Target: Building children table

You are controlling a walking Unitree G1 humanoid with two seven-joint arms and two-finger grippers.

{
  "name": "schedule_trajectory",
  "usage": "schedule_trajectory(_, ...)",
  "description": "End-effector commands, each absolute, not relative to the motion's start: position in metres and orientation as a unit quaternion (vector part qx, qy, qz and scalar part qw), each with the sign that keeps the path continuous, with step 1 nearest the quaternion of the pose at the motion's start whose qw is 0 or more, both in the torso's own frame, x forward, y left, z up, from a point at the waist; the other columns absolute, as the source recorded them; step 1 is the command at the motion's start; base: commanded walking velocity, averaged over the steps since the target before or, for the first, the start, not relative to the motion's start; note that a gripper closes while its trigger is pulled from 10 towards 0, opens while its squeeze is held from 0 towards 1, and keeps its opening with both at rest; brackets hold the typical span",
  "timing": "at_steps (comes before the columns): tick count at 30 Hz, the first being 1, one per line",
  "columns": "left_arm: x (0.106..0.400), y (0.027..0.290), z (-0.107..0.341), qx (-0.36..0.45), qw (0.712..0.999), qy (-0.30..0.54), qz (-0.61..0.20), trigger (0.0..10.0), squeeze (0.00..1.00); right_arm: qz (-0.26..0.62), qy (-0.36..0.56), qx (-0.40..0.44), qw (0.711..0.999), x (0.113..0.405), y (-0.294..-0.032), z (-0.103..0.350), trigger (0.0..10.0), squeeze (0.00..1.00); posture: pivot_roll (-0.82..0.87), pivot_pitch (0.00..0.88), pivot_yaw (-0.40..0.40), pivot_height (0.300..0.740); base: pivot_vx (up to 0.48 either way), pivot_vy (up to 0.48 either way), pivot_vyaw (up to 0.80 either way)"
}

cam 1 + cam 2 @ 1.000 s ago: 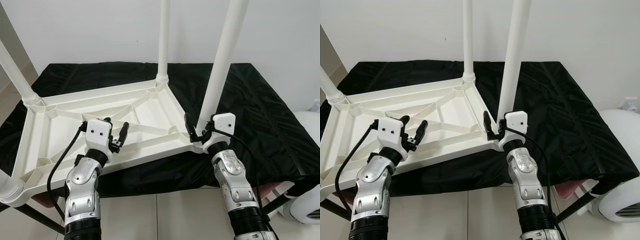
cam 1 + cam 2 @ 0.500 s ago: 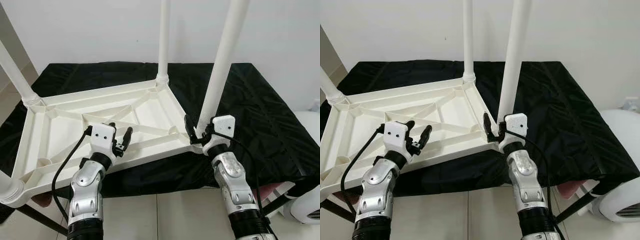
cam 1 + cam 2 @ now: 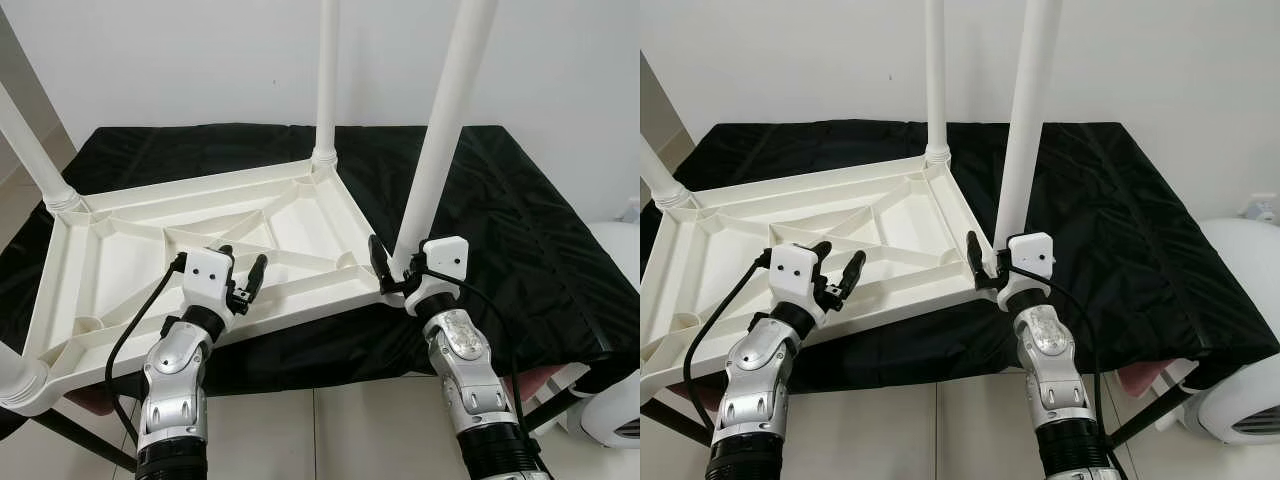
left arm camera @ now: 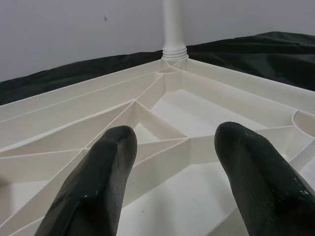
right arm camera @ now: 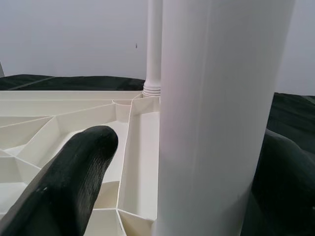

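The upturned children's table is being rested on the black-draped counter. Its near leg is being straddled, loosely, by the right claw; the left claw is being held spread above the ribs. The leg could be tilted from its socket if it is pushed sideways.

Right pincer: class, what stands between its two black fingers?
The near-right table leg stands between the right pincer's fingers, plain in the right wrist view, at the upturned tabletop's corner.

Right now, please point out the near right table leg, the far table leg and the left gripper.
near right table leg [image 3: 432,180], left eye view, mid shaft.
far table leg [image 3: 326,90], left eye view, shaft.
left gripper [image 3: 243,270], left eye view, between fingertips.
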State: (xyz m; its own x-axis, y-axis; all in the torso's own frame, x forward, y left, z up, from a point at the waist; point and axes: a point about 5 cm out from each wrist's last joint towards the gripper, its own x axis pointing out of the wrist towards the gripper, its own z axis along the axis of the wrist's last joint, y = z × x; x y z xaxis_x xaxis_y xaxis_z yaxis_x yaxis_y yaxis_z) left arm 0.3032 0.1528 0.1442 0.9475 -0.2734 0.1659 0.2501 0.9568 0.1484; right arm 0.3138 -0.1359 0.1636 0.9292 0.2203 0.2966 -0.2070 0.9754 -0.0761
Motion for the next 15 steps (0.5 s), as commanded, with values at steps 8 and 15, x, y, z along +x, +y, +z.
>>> schedule_trajectory(8,0.3048,0.1665,0.1416,0.044,0.995,-0.093,-0.008,10.0,0.00,0.111,-0.148,-0.023,0.982,0.3135,-0.1360,0.1587,10.0,0.00,-0.06,0.037,0.033,0.740,0.000,0.000,0.00)
schedule_trajectory(15,0.3052,0.1648,0.1427,0.042,0.994,-0.097,-0.010,10.0,0.00,0.113,-0.148,-0.024,0.982,0.3128,-0.1361,0.1580,10.0,0.00,-0.07,0.030,0.031,0.740,0.000,0.000,0.00)
